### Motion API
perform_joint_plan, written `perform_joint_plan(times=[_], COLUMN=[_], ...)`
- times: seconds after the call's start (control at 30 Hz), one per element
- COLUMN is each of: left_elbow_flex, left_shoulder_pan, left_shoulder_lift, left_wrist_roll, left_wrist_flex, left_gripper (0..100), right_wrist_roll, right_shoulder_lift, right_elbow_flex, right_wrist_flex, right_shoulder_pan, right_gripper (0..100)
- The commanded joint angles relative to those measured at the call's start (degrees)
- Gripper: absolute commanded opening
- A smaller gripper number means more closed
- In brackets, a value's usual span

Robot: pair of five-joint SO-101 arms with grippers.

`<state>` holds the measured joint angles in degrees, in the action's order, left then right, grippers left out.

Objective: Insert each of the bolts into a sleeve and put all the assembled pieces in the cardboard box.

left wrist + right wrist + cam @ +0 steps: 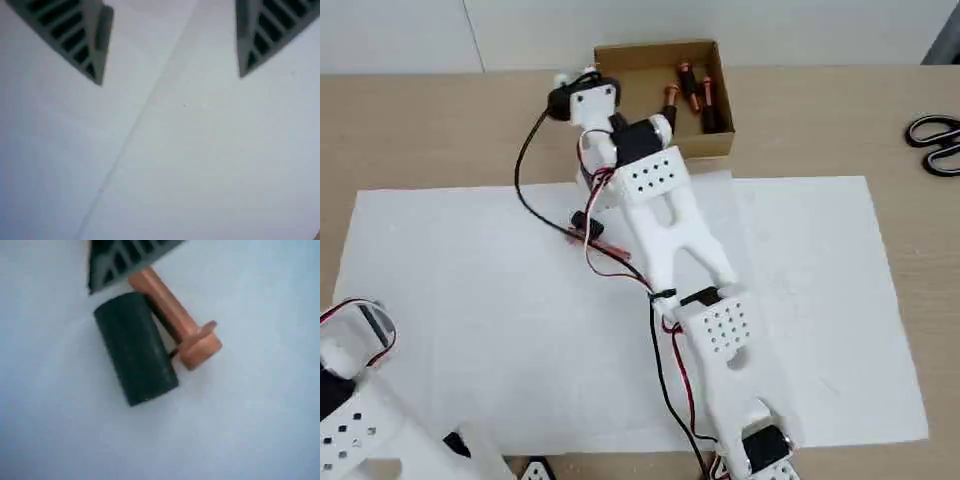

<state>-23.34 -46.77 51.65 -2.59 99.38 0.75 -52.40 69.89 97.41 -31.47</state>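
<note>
From above, a light wooden table (420,120) carries a big white paper sheet (470,300). At the sheet's far edge sits a small open brown cardboard box (712,146). Three assembled pieces (690,90), copper-coloured bolts pushed into black sleeves, lie together in its right half. The right arm (665,215) stretches from the near edge of the table across the sheet, its white far end over the box's left corner. Just beside its forearm, on the paper, a few small black and copper bits (584,228) poke out, too hidden by arm and wires to sort out from here. The left arm (350,420) sits at the near left corner. A pair of black-handled scissors (935,140) lies on bare wood at the far right.

From the left wrist, the left pincer (170,75) stands with its two dark ribbed fingers (80,40) spread wide, nothing between them, bare white paper with a faint crease beneath.

From the right wrist, a short black cylindrical sleeve (135,347) lies on its side on the paper. A copper-coloured bolt (175,320) lies along it, touching, not inserted, its flanged head by one end of the sleeve. The right pincer (125,262) shows as one dark ribbed finger over the bolt's shaft end. I can't tell whether it grips.
</note>
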Motion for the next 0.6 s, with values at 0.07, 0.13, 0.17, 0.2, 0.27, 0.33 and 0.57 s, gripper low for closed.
perform_joint_plan(times=[0.07,0.13,0.17,0.2,0.27,0.33,0.57], left_elbow_flex=[0.22,0.22,0.22,0.22,0.22,0.22,0.22], left_shoulder_pan=[-0.18,-0.18,-0.18,-0.18,-0.18,-0.18,-0.18], left_shoulder_lift=[0.70,0.70,0.70,0.70,0.70,0.70,0.70], left_wrist_roll=[0.44,0.44,0.44,0.44,0.44,0.44,0.44], left_wrist_flex=[-0.26,-0.26,-0.26,-0.26,-0.26,-0.26,-0.26], left_gripper=[17,17,17,17,17,17,17], right_wrist_roll=[7.56,9.49,10.11,10.55,10.73,11.08,11.52], right_shoulder_lift=[-1.19,-1.98,-2.42,-3.03,-4.26,-5.32,-8.13], right_elbow_flex=[0.26,0.26,0.26,0.26,0.26,0.26,0.26], right_wrist_flex=[0.48,0.40,0.40,0.22,-0.57,-1.19,-1.89], right_shoulder_pan=[-4.09,-5.41,-5.76,-5.85,-5.76,-5.76,-5.67], right_gripper=[13.0,12.9,12.9,12.9,12.8,12.8,12.8])
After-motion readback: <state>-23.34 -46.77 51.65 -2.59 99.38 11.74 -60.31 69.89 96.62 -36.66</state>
